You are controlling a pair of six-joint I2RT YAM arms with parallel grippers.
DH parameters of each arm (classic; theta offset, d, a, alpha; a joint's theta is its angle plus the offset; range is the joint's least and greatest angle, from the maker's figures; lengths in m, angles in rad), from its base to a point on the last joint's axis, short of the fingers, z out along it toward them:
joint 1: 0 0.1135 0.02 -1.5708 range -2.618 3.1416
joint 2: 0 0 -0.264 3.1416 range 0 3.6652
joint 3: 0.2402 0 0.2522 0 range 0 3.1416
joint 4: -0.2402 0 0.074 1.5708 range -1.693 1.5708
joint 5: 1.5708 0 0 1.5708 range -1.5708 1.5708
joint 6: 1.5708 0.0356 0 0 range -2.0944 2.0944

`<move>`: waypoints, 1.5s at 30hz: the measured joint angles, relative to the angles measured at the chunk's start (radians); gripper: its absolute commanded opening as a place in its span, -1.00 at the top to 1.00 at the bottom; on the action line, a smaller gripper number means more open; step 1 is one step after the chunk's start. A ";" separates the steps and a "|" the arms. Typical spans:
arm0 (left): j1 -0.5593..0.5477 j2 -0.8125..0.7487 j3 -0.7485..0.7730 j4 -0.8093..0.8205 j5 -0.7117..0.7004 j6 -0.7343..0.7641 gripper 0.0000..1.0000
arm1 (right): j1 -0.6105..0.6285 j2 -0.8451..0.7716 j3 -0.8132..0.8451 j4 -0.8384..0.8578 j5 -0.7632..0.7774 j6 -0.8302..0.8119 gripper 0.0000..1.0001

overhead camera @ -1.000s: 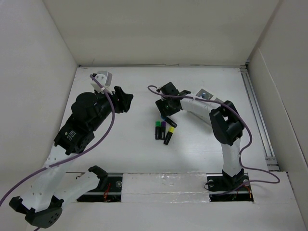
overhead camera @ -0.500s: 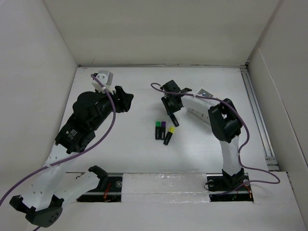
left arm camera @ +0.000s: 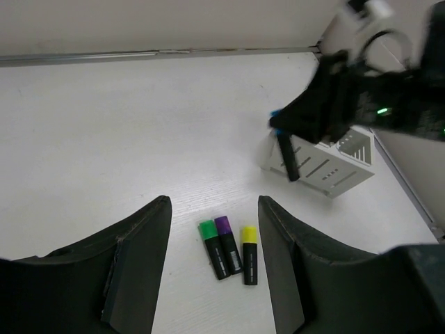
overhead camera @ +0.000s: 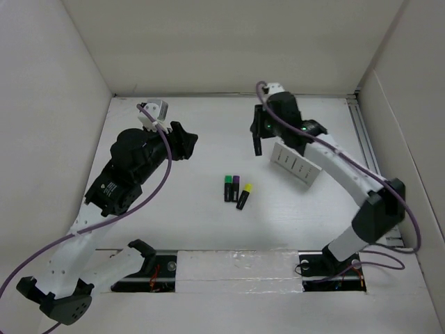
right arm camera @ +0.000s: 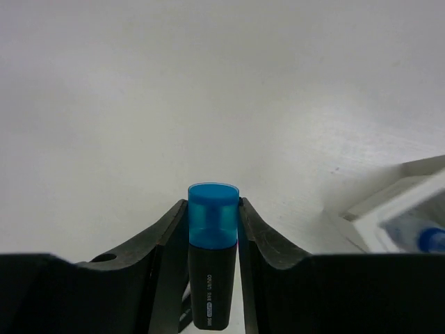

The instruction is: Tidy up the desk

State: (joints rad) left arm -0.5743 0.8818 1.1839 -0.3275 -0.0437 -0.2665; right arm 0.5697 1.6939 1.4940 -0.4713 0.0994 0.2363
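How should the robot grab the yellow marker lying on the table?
By its black body, from straight above, one finger on each long side. The yellow marker lies flat, so its sides are the reachable part. The purple marker sits close beside it, so probably pinch near the cap end, where the gap looks wider.

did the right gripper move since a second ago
Yes. The right gripper, shut on a blue-capped highlighter, has moved away from the three highlighters lying on the desk, toward the far wall.
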 measured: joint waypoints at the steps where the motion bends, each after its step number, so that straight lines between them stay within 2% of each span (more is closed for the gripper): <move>1: 0.000 0.003 0.000 0.003 0.006 -0.005 0.03 | -0.010 -0.060 -0.013 0.032 0.011 0.050 1.00; 6: 0.000 0.026 0.009 0.010 0.058 -0.024 0.03 | -0.176 -0.410 -0.167 0.140 0.076 0.166 0.97; 10: 0.000 0.039 0.025 0.031 0.112 -0.039 -0.01 | -0.340 -0.554 -0.296 0.154 0.160 0.257 0.98; 18: 0.000 0.107 0.033 0.096 0.253 -0.074 -0.01 | -0.475 -0.519 -0.428 0.146 0.262 0.362 1.00; 31: 0.000 0.096 -0.048 0.102 0.325 -0.096 -0.04 | -0.455 -0.360 -0.431 0.175 0.489 0.377 0.96; 34: 0.000 0.096 -0.053 0.099 0.325 -0.098 -0.04 | -0.427 -0.332 -0.431 0.140 0.546 0.409 0.72; 35: 0.000 0.095 -0.053 0.100 0.325 -0.098 -0.05 | -0.414 -0.328 -0.431 0.127 0.561 0.416 0.52; 37: 0.000 0.095 -0.053 0.101 0.325 -0.098 -0.05 | -0.388 -0.328 -0.431 0.108 0.583 0.426 0.34; 38: 0.000 0.095 -0.053 0.101 0.325 -0.098 -0.05 | -0.373 -0.331 -0.431 0.103 0.592 0.428 0.14; 42: 0.000 0.097 -0.053 0.103 0.329 -0.098 -0.05 | -0.337 -0.357 -0.431 0.081 0.600 0.434 -0.14; 45: 0.000 0.098 -0.053 0.106 0.329 -0.098 -0.05 | -0.327 -0.398 -0.429 0.061 0.595 0.420 -0.19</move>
State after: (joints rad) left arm -0.5743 0.9798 1.1313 -0.2211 0.2855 -0.3649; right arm 0.2428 1.2961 1.0653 -0.4099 0.6941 0.6563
